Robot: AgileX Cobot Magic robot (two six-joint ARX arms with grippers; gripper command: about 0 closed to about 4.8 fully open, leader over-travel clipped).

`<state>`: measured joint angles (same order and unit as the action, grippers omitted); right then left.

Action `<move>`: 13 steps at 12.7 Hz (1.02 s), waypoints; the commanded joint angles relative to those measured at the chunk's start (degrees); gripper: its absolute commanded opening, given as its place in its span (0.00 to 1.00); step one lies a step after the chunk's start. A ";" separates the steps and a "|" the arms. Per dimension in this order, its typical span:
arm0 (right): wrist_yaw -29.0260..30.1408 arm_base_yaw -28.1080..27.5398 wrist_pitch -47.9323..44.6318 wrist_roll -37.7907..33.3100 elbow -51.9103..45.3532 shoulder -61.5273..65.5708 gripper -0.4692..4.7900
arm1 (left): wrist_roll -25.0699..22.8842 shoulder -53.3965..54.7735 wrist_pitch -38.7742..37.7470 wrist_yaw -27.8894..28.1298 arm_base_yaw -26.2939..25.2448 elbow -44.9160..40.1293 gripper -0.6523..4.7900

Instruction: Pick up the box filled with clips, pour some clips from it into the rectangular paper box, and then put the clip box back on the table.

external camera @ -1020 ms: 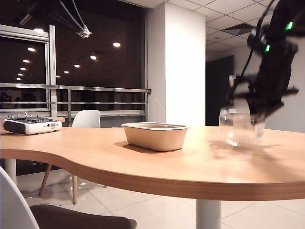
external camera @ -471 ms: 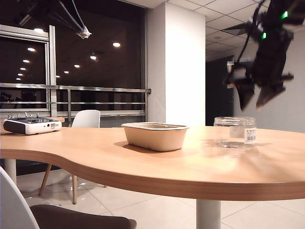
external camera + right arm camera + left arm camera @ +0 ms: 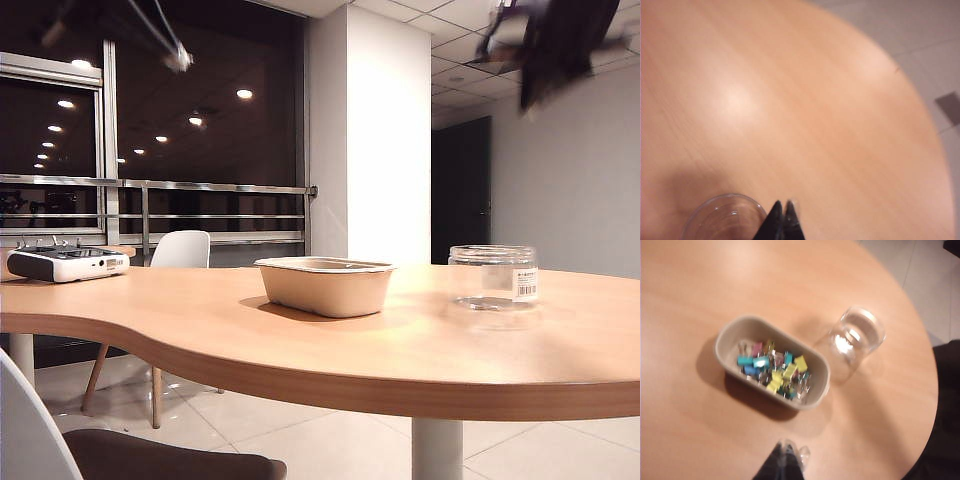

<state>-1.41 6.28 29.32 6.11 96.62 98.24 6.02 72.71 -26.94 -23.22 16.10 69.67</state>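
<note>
The clear round clip box stands upright on the table, right of the beige rectangular paper box; it looks empty. From above, the paper box holds a heap of teal, yellow and pink clips, and the clip box sits beside it. My right gripper hangs high above the clip box, blurred, fingers together and empty; its tips show next to the clip box's rim. My left gripper hovers high over the table near the paper box, shut and empty.
A white-grey controller lies at the table's far left edge. A white chair stands behind the table, and another chair is at the near left. The table's curved edge runs close to the clip box.
My right gripper let go of the clip box on the table, rose well above it and closed its fingers. The clip box now stands free. The left arm stayed in place.
</note>
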 commanded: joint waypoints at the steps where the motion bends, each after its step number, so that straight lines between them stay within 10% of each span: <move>1: 0.07 2.71 -7.39 -6.03 -8.92 -19.02 0.09 | -6.08 -14.45 3.26 8.15 0.00 -3.43 0.11; 4: 0.09 7.61 -23.50 -4.35 -31.56 -35.80 0.09 | -6.03 -31.82 10.29 14.01 0.00 -20.59 0.11; 13: -4.50 7.58 -33.03 -4.39 -80.85 -73.50 0.21 | -2.40 -56.54 14.16 22.62 0.00 -48.17 0.11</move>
<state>-5.37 13.85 -2.46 1.69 16.36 26.26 3.53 16.08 -13.06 -0.82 16.12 21.76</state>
